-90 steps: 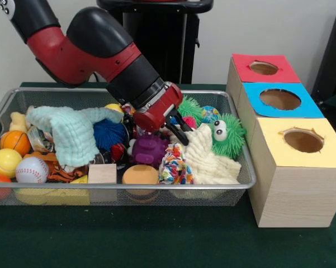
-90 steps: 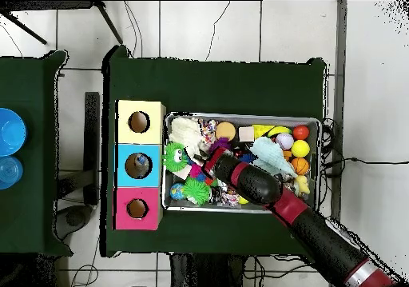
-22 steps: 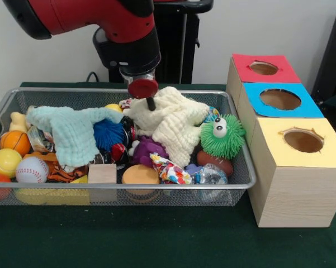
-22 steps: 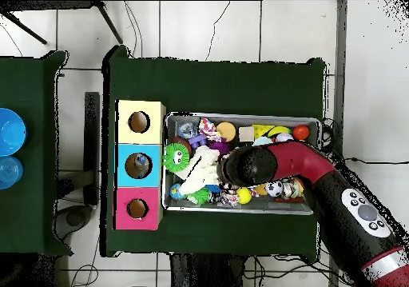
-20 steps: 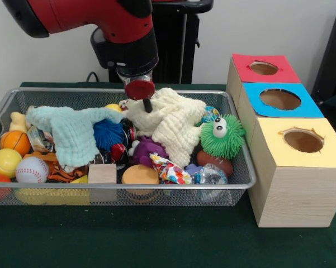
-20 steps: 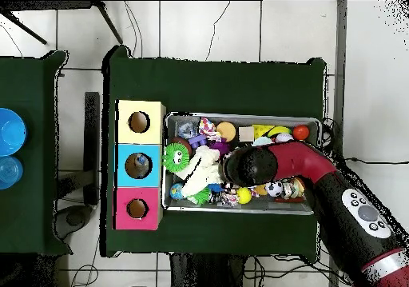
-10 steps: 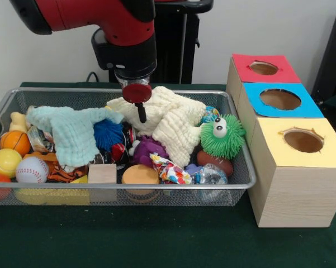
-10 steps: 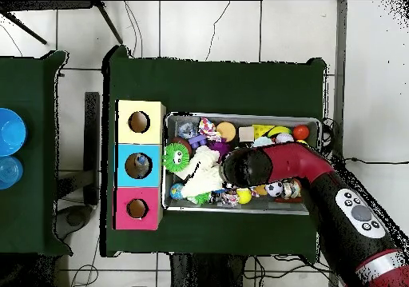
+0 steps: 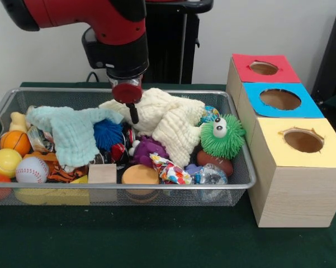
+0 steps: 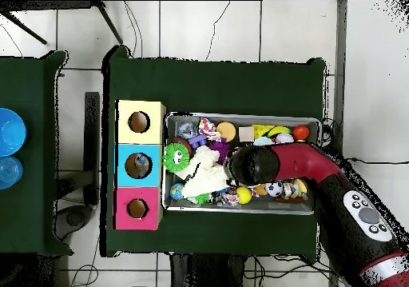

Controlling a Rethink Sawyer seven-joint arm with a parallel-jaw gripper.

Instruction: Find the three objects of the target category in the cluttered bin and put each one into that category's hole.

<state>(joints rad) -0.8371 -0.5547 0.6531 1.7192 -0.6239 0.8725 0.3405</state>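
Leftward along the far side of the bin (image 9: 123, 190) is where the gripper (image 9: 133, 113) has drifted over the last second, and the cream cloth (image 9: 168, 120) has been dragged with it, its upper edge now stretched out toward the pale green cloth (image 9: 72, 131). A red disc and a thin dark tip are all that show beneath the arm's black wrist, so how far the fingers are parted cannot be told; the tip meets the cream cloth's upper left edge, and whether it actually grips the cloth is unclear. One clear crinkly packet (image 9: 210, 175) lies in the bin's corner nearest the yellow box (image 9: 299, 167), well apart from the gripper, just beside the confetti-patterned bundle (image 9: 169, 169) and below the green spiky toy (image 9: 221, 135). Another shiny packet (image 9: 38, 139) with print (partly tucked under the pale green cloth) sits toward the bin's opposite end, near the baseball (image 9: 32, 169). From overhead, the red arm (image 10: 319, 172) covers much of the bin's middle, and an object rests inside the blue box (image 10: 138, 166).
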